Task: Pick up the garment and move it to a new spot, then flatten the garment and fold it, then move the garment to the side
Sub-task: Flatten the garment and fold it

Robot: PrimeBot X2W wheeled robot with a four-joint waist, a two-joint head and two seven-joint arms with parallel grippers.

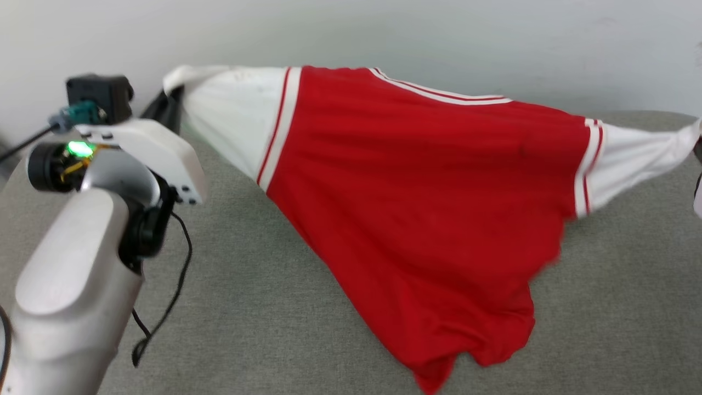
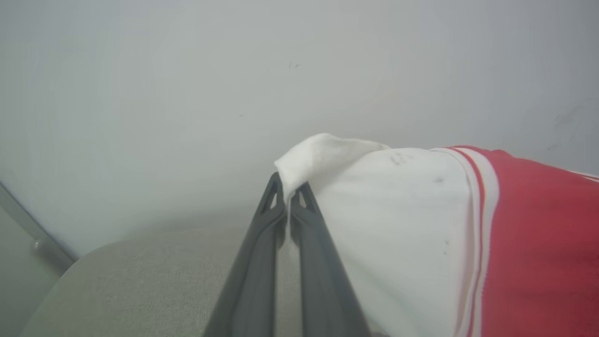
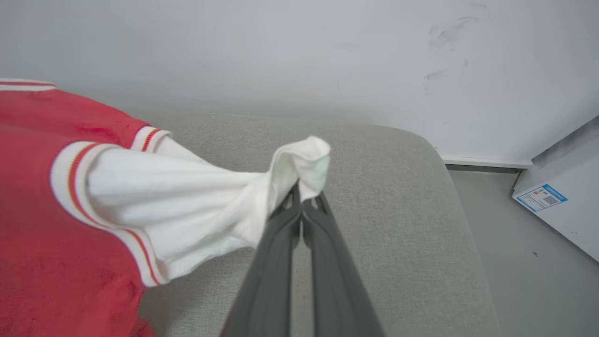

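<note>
From the head view, the garment (image 1: 428,208) hangs stretched sideways in the air. It is a smooth bright red jersey body between two white sleeves, each joined by ribbed bands striped red and white. Its loose lower hem sags to a crumpled point that touches the grey woven cushion (image 1: 247,307) below. My left gripper (image 1: 171,96) shows as dark fingers at the tip of the left sleeve, beyond my pale rounded forearm (image 1: 71,285), where a thin black cable (image 1: 178,274) dangles. The right sleeve pulls taut to a narrow twist at the picture's right edge. In the left wrist view, my left gripper (image 2: 289,189) has its two long dark fingers pressed together on a folded corner of soft white sleeve cloth (image 2: 327,154), which is faintly smudged with grey. A plain matte wall (image 2: 234,70) lies behind it. In the right wrist view, my right gripper (image 3: 303,194) is clamped on the bunched cuff of the other white sleeve (image 3: 187,201). That fabric gathers into creases above the cushion's rounded corner, and a white box (image 3: 561,201) stands on the smooth floor (image 3: 514,262) beside it.
</note>
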